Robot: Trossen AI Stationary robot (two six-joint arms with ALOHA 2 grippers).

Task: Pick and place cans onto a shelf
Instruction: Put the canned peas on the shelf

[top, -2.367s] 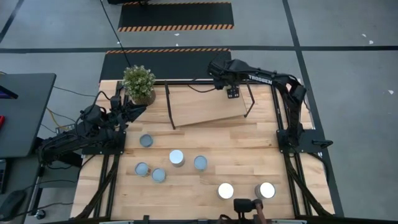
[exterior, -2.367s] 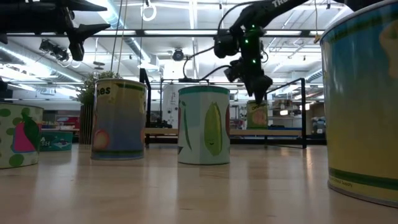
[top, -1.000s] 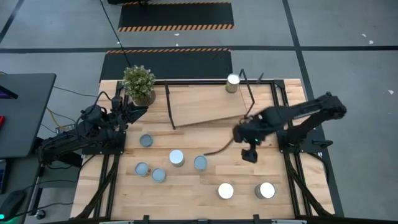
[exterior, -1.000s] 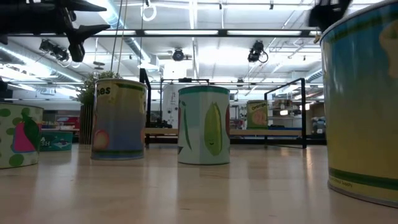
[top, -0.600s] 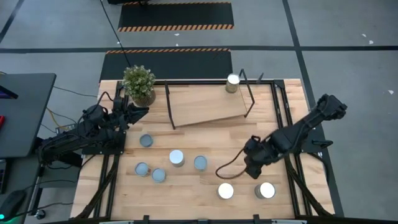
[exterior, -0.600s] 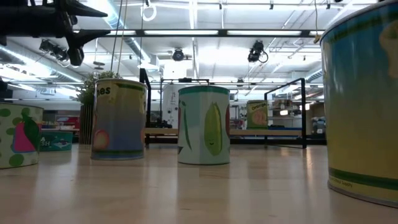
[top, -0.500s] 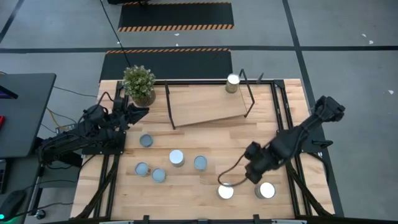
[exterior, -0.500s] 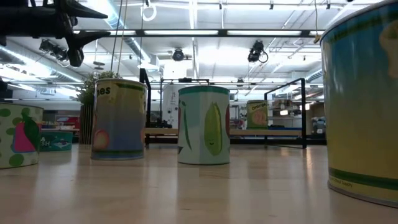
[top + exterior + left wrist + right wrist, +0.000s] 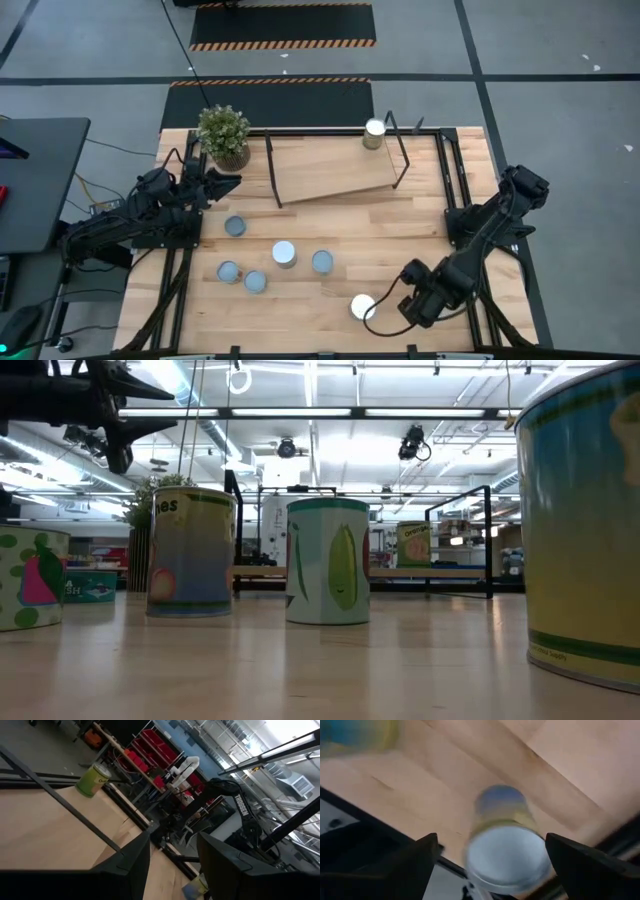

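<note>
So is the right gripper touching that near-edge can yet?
Apart. In the right wrist view the can sits between the open right gripper jaws, with gaps either side.

The right arm is stretched low toward the near edge of the surface, its hand point(image 9: 418, 306) held with fingers point(image 9: 405, 865) spread wide. The left hand point(image 9: 222, 180) is parked, fingers parted, at the left side

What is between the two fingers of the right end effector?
A silver-topped can, seen in the right wrist view; the right end effector is open around it.
</note>
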